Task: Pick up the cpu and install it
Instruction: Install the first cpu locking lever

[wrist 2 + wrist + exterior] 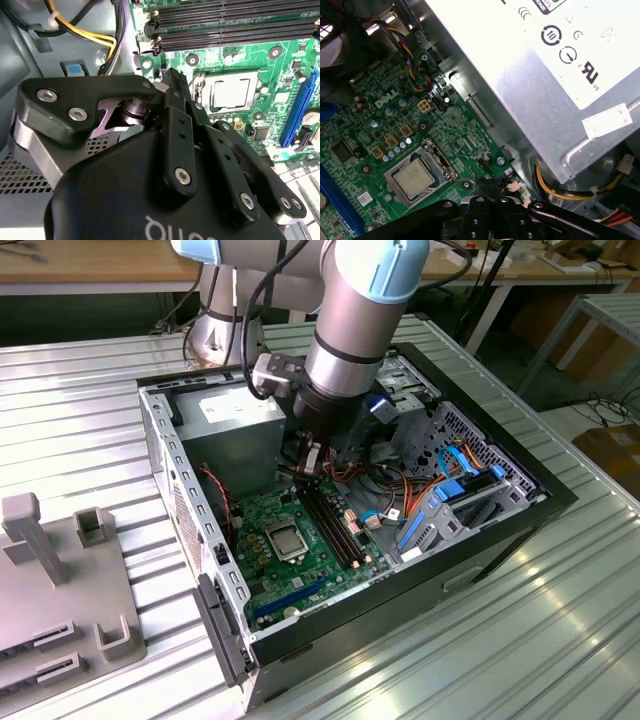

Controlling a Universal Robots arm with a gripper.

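The cpu (287, 538) lies flat in the silver-framed socket on the green motherboard (318, 578), its silver face up; both wrist views show it seated there (231, 93) (413, 178). My gripper (308, 462) hangs inside the open computer case, above the board's edge between the power supply and the memory slots, a short way from the socket. Its black fingers (490, 186) are pressed together with nothing between them. In the second wrist view the fingertips (172, 82) point at the board beside the socket.
The grey power supply box (235, 420) stands close behind the gripper. Black memory slots (335, 525), loose coloured cables (385, 490) and a drive cage with blue clips (460, 490) crowd the case. A grey fixture (50, 570) sits on the ribbed metal table at the exterior view's left.
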